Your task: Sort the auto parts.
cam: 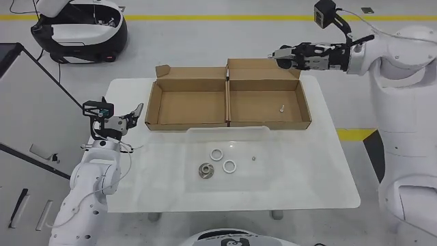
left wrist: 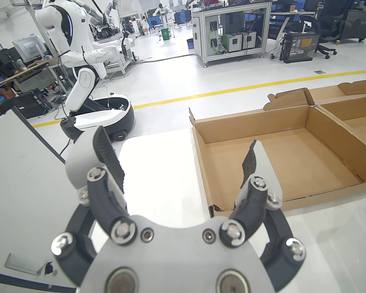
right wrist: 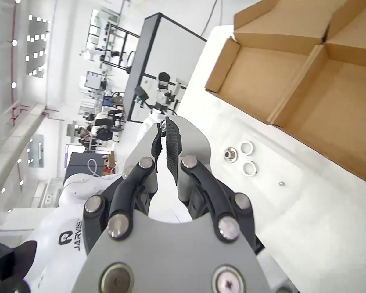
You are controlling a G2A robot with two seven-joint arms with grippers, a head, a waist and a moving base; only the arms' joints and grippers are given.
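While left gripper point(left wrist: 178, 150) gapes near cardboard box point(left wrist: 250, 129), right gripper point(right wrist: 164, 129) pinched closed

White table point(cam: 321, 178) w/ 2 cardboard boxes point(cam: 191, 107) touching; 2 white rings point(cam: 216, 154), metal flange point(cam: 205, 171) nr them.

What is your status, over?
Left pincer open, right pincer shut. Two rings, flange, screw on table; one bolt in right box. Nothing blocks them.

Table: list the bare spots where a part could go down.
Left box floor is wholly bare. Right box is bare but for one bolt right of its middle. Table is free right of the small nut and along the front edge. Crowded: rings and flanged part cluster mid-table.
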